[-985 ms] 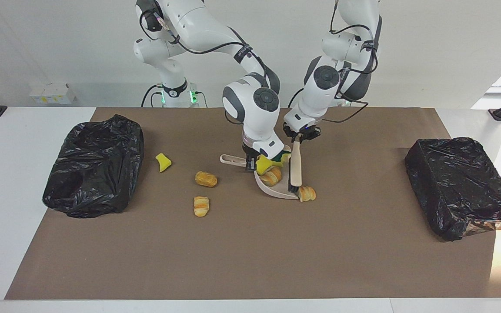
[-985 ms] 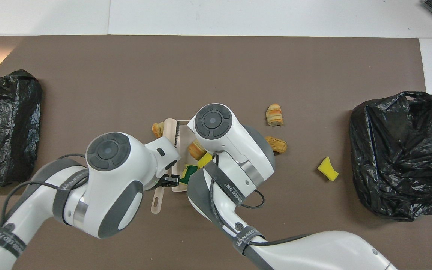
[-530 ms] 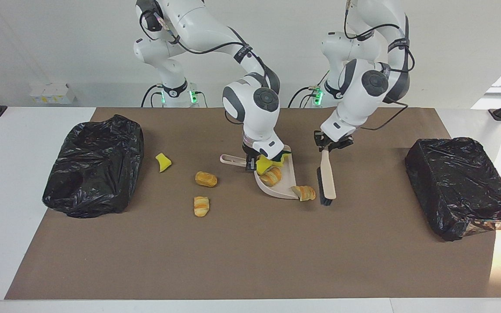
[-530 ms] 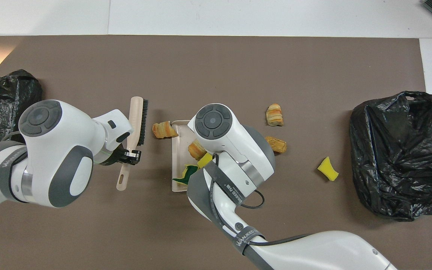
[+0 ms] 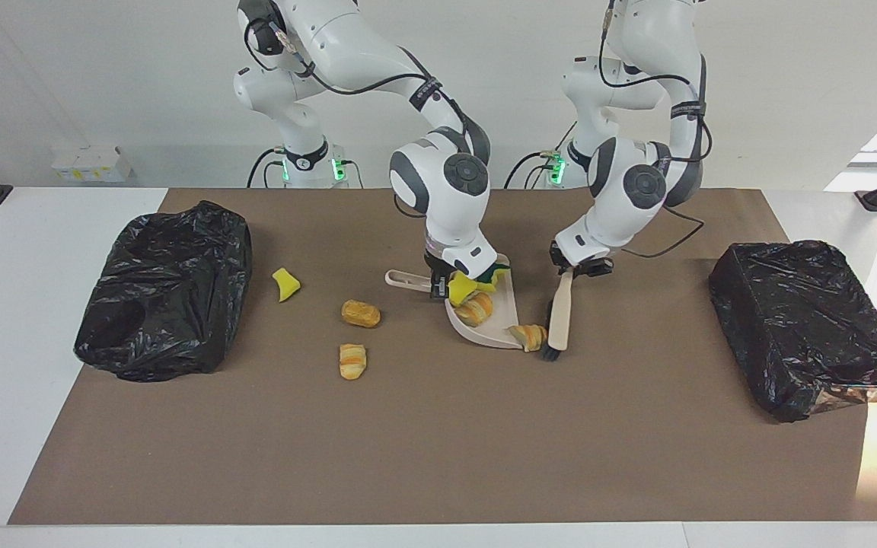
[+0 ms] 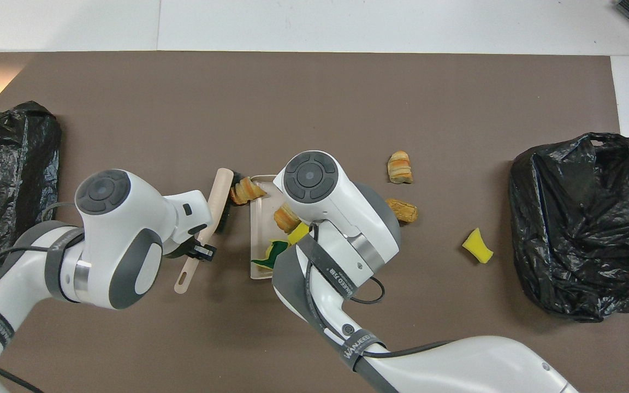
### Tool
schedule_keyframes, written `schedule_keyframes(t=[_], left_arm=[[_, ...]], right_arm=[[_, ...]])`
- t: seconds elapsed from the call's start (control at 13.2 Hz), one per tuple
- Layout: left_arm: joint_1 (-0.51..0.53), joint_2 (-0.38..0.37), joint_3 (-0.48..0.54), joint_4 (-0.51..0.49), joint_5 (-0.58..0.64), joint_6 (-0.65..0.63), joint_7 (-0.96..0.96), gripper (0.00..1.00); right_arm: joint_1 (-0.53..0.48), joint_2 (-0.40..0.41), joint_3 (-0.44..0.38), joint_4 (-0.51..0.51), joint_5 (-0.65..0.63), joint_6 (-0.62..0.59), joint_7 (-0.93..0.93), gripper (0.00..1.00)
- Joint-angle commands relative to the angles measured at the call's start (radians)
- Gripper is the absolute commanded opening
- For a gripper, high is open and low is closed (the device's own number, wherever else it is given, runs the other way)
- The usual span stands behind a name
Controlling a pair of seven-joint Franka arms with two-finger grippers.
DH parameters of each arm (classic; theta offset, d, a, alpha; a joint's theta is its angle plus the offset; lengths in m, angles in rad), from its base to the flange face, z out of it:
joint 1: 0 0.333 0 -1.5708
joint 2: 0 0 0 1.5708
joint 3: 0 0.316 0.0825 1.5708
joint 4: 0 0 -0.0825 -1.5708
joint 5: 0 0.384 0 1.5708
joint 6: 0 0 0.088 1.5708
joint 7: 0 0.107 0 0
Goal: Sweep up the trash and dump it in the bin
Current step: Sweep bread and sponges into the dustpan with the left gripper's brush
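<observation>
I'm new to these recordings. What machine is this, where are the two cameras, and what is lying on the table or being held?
Two white robot arms work at a table. One camera faces them, one looks down from above them. The left gripper is shut on a brush, its bristles against a striped roll at the lip of the beige dustpan, which the right gripper grips by the handle. The pan holds another roll and yellow foam. Two rolls and a yellow wedge lie loose; a black-bagged bin stands at each end.

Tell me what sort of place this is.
Most likely a robotics lab set up for a cleaning test. Two robot arms work at a table covered by a brown mat, toy bread rolls and foam wedges stand in for trash, and black-bagged bins sit at both ends.
</observation>
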Motion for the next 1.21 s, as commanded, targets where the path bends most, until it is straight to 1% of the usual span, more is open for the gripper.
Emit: schedule_keyframes(t=[0.0, 0.08, 0.15, 0.3, 0.53, 0.61, 0.68, 0.83, 0.91, 0.98, 1.06, 1.14], left_arm=[[-0.128, -0.062, 0.01, -0.052, -0.012, -0.035, -0.073, 0.0], [-0.162, -0.068, 0.01, -0.052, -0.012, -0.038, -0.104, 0.0], [-0.172, -0.066, 0.01, -0.043, -0.012, -0.041, -0.132, 0.0], [-0.149, -0.056, 0.014, -0.03, -0.014, -0.041, -0.138, 0.0], [-0.029, -0.028, 0.014, -0.006, -0.011, -0.025, -0.144, 0.0], [0.009, -0.026, 0.014, -0.006, -0.008, -0.02, -0.143, 0.0], [0.033, -0.025, 0.014, -0.003, -0.006, -0.017, -0.143, 0.0], [0.09, -0.014, 0.019, 0.01, 0.052, -0.008, -0.146, 0.0], [0.131, -0.019, 0.018, 0.012, 0.064, 0.015, -0.146, 0.0], [0.146, -0.029, 0.018, 0.012, 0.063, 0.02, -0.157, 0.0], [0.147, -0.033, 0.018, 0.026, 0.063, 0.014, -0.23, 0.0], [0.126, -0.033, 0.01, 0.032, 0.064, 0.008, -0.341, 0.0]], right_arm=[[-0.005, -0.015, 0.006, -0.019, 0.017, 0.009, 0.022, 0.0], [-0.006, -0.015, 0.006, -0.019, 0.017, 0.007, 0.017, 0.0], [-0.008, -0.015, 0.006, -0.019, 0.017, 0.006, 0.016, 0.0], [-0.016, -0.018, 0.006, -0.019, 0.017, 0.006, 0.008, 0.0], [-0.034, -0.021, 0.006, -0.019, 0.019, 0.006, -0.031, 0.0], [-0.048, -0.035, 0.007, -0.023, 0.019, 0.004, -0.047, 0.0], [-0.057, -0.057, 0.007, -0.044, 0.02, -0.001, -0.065, 0.0], [-0.106, -0.146, 0.006, -0.13, 0.055, 0.027, -0.099, 0.0], [-0.132, -0.175, 0.006, -0.162, 0.062, 0.048, -0.143, 0.0], [-0.163, -0.203, 0.007, -0.182, 0.062, 0.056, -0.188, 0.0], [-0.193, -0.232, 0.007, -0.198, 0.063, 0.055, -0.226, 0.0], [-0.23, -0.266, 0.006, -0.21, 0.072, 0.052, -0.274, 0.0]])
